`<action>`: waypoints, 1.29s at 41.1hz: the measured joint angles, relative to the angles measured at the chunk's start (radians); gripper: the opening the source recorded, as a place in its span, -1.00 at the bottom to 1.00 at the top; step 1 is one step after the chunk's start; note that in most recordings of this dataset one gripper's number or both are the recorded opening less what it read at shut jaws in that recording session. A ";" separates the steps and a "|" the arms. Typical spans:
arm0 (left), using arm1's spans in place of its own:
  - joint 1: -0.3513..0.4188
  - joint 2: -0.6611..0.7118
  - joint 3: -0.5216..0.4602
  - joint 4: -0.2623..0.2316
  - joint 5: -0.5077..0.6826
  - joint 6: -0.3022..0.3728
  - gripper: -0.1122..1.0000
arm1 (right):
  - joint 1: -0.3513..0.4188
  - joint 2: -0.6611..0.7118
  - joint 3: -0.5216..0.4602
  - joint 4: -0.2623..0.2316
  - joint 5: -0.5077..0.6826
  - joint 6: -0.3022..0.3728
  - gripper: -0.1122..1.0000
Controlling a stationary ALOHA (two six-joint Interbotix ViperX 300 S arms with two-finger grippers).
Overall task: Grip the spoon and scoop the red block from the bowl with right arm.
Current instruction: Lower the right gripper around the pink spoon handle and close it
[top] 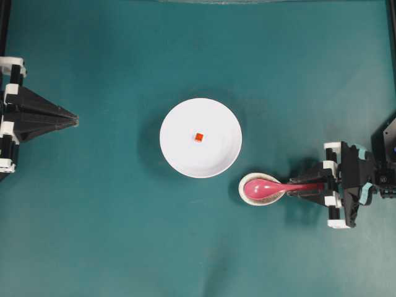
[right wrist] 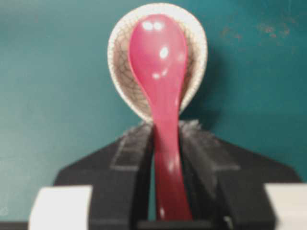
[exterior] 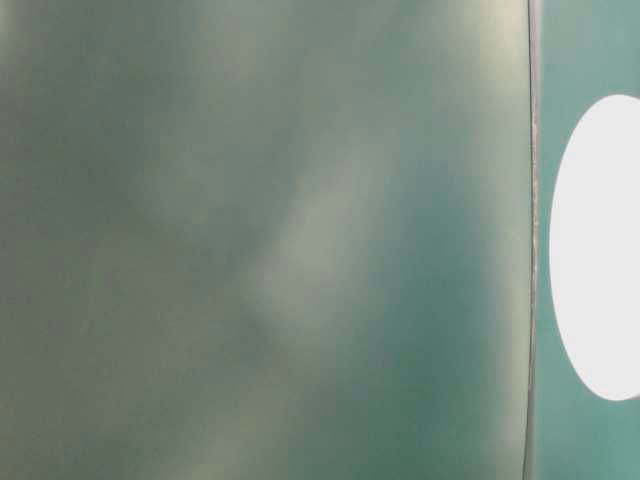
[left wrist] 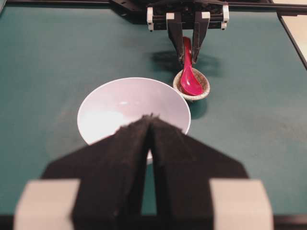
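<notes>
The pink-red spoon lies with its scoop in a small speckled dish and its handle pointing right. My right gripper is shut on the handle, fingers pressed to both sides in the right wrist view; the scoop still rests in the dish. The white bowl sits mid-table with the tiny red block at its centre. My left gripper is shut and empty at the far left, pointing at the bowl; its fingers hide the block there.
The teal table runs to dark frame edges at left and right. The speckled dish stands just right of and below the bowl, nearly touching its rim. The table-level view is a blur with a white oval at its right edge.
</notes>
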 measured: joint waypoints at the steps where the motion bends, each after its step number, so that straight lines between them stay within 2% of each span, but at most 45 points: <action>1: 0.000 0.000 0.000 0.002 0.002 0.000 -0.77 | 0.000 0.000 0.000 0.000 0.000 -0.002 -0.33; 18: 0.000 0.000 0.000 0.000 0.002 0.000 -0.77 | 0.002 0.000 -0.002 0.002 -0.002 -0.009 -0.44; 22: 0.000 0.000 0.000 0.002 0.002 0.000 -0.78 | 0.000 -0.002 -0.003 0.002 0.006 -0.006 -0.36; 30: 0.002 0.000 0.002 0.000 0.002 0.000 -0.77 | 0.002 -0.044 -0.002 0.002 0.055 -0.005 -0.01; 34: 0.002 0.000 0.000 0.002 0.002 0.000 -0.78 | 0.002 -0.077 0.000 0.000 0.084 -0.011 0.08; 48: 0.002 0.000 0.000 0.002 0.002 0.000 -0.78 | 0.002 -0.103 0.003 0.002 0.109 -0.094 0.09; 53: 0.000 0.000 0.000 0.000 0.002 0.000 -0.77 | 0.002 -0.103 0.003 0.002 0.110 -0.103 0.09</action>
